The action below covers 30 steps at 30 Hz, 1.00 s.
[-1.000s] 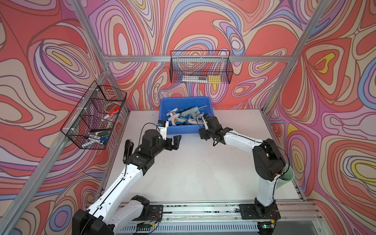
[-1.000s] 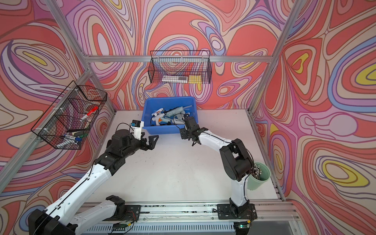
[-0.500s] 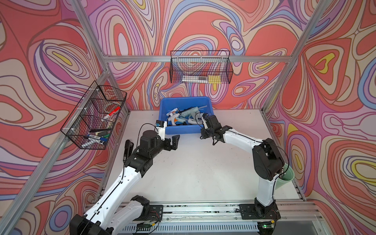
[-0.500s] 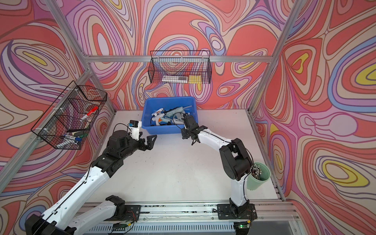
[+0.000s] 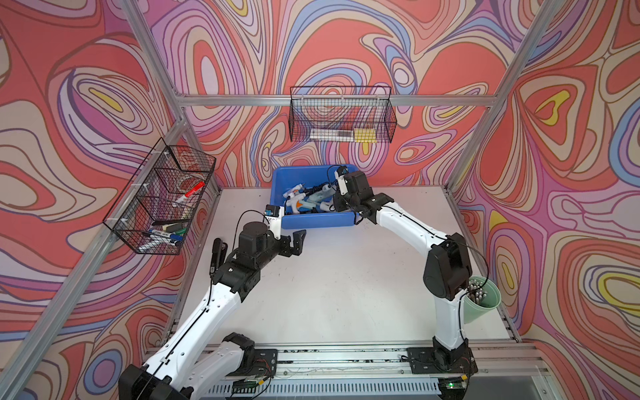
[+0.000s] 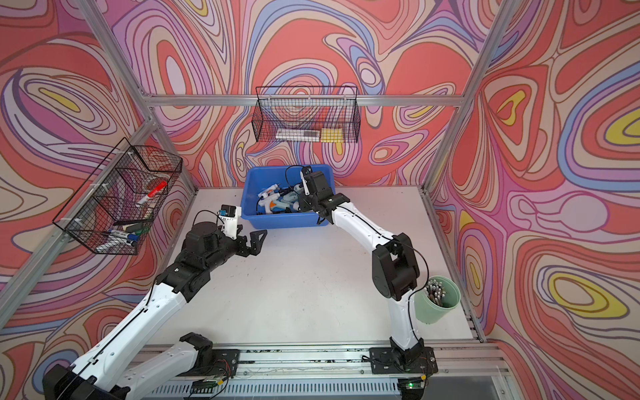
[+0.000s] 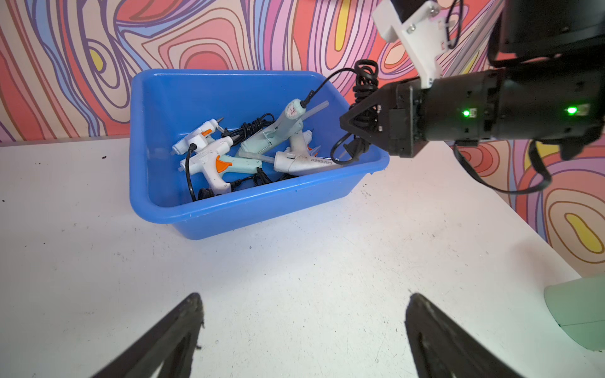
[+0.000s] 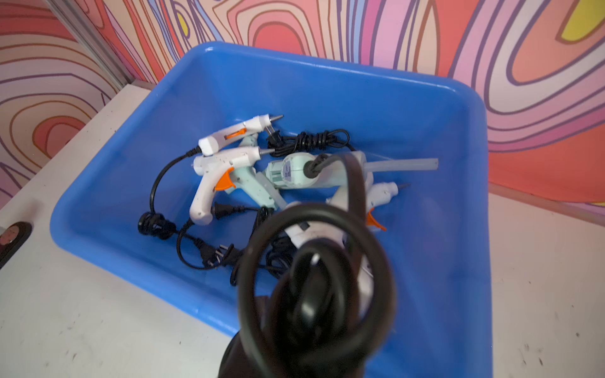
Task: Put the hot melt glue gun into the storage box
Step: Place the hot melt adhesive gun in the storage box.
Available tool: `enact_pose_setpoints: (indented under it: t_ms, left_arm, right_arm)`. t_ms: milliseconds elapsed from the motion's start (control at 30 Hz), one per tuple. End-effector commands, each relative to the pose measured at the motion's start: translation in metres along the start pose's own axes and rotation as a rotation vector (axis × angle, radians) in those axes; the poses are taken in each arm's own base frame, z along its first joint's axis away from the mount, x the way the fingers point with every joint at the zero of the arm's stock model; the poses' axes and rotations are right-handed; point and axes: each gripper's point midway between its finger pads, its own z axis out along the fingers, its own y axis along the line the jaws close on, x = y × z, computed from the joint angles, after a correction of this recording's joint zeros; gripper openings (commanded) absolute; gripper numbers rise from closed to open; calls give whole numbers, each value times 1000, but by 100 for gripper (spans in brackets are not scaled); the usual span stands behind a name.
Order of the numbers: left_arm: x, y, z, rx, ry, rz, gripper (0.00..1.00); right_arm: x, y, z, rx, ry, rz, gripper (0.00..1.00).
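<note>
At the centre of both top views, the white table (image 5: 346, 284) fills the floor of the cell. At its far edge, in the upper middle of the frame, sits the blue box (image 5: 318, 221) with a heap of guns in it. Just below the box's lower left corner, the left gripper (image 5: 295, 243) hangs over bare table, its jaws spread wide and holding nothing. The right gripper (image 5: 335, 205) reaches over the box's right end. The pale green glue gun (image 7: 289, 119) lies inside the box, propped aslant on the white guns (image 7: 209, 160). Its coiled black cord (image 7: 365, 81) is pinched tight in the right jaws at the box's right rim, with the plug dangling below them.
</note>
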Motion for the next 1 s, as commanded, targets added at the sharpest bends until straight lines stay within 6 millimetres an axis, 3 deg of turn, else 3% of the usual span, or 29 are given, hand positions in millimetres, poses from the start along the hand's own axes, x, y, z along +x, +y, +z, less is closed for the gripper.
enact_pose_setpoints:
  t_ms: [0, 167, 333, 500, 767, 967]
  left_arm:
    - [-13, -5, -7, 13, -27, 18, 99]
    - [-12, -2, -13, -9, -29, 26, 99]
    - [-11, 1, -16, -23, -35, 30, 99]
    - [-9, 1, -16, -25, -30, 31, 99]
    - [-10, 2, -16, -30, -32, 33, 99]
    - [-11, 2, -16, -29, -37, 29, 99]
  right_arm:
    - [2, -3, 31, 27, -12, -6, 0]
    - [-4, -6, 63, 56, -47, -12, 0]
    - [10, -4, 94, 52, -4, -18, 0]
    - [30, -9, 108, 73, 41, -21, 0]
    - [33, -14, 78, 81, 33, -6, 22]
    - [34, -17, 52, 95, 28, -11, 49]
